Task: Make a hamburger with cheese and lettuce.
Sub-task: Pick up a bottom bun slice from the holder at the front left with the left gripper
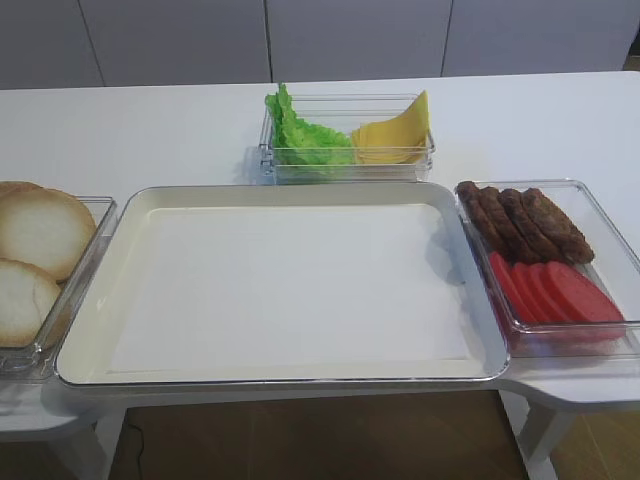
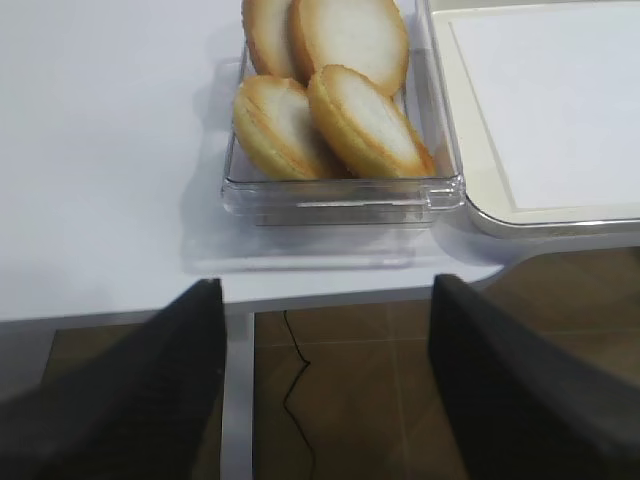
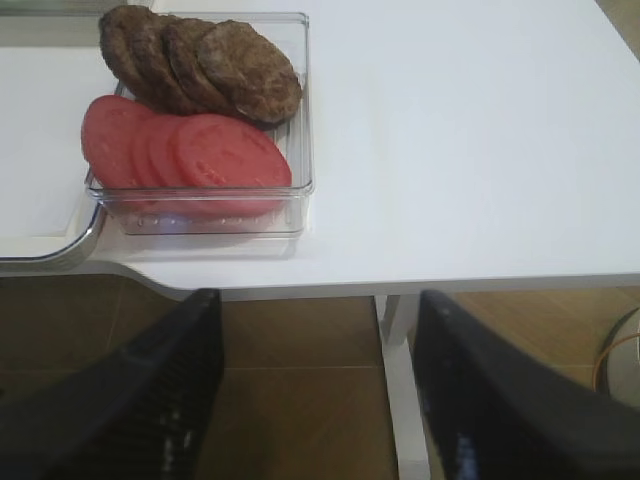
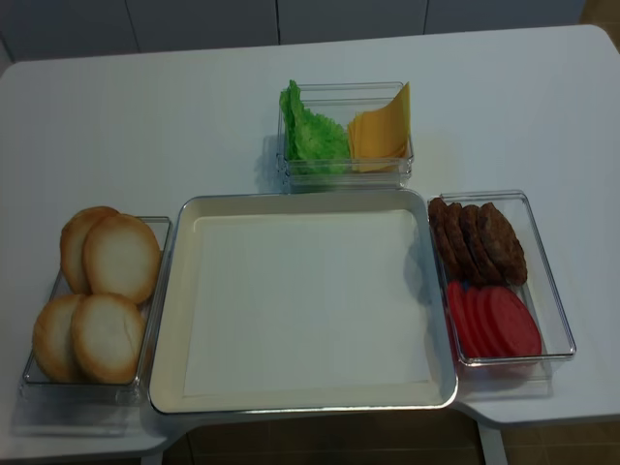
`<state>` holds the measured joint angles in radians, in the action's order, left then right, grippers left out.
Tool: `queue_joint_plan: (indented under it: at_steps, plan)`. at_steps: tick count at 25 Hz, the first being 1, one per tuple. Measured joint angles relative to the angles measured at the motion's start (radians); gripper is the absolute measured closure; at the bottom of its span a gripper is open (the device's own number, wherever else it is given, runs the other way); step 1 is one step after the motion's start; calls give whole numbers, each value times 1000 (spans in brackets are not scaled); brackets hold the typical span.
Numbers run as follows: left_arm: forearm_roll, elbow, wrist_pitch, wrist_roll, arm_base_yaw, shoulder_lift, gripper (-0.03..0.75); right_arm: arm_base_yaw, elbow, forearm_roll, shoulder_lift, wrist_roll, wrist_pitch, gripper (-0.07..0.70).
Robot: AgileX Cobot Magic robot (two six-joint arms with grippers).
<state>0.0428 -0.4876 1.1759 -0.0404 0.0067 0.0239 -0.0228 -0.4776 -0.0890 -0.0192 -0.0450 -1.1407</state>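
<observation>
Several bun halves (image 4: 97, 300) with pale faces and golden rims lie in a clear box at the left; no put-together hamburger is in view. Green ruffled lettuce (image 4: 312, 136) and yellow cheese slices (image 4: 378, 131) stand side by side in a clear box behind the cream tray (image 4: 300, 199). In the left wrist view my left gripper (image 2: 328, 290) is open over the floor, just short of the table's front edge, with the bun halves (image 2: 340, 100) beyond it. My right gripper (image 3: 318, 297) is open too, off the front edge, nothing between its fingers. Neither gripper shows in the high views.
At the right a clear box holds dark meat patties (image 4: 480, 242) at its back and red tomato slices (image 4: 494, 320) at its front. In the right wrist view the same patties (image 3: 210, 60) and tomato slices (image 3: 190, 150) lie ahead to the left. White table legs stand below each gripper.
</observation>
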Motion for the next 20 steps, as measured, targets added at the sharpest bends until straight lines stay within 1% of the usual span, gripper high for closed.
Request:
queue_joint_plan:
  at_steps: [11,16,19,20]
  plan:
    - [-25,-4,0,-25,0,0,244,0,0,0,0,0,0,157]
    - [-10,-89,-38,-99,0,-2,246,0,0,0,0,4,0,157]
    - [34,-140,-54,-143,0,-71,260,0,0,0,0,4,0,157]
    - [41,-153,-66,-152,0,-101,265,0,0,0,0,4,0,157]
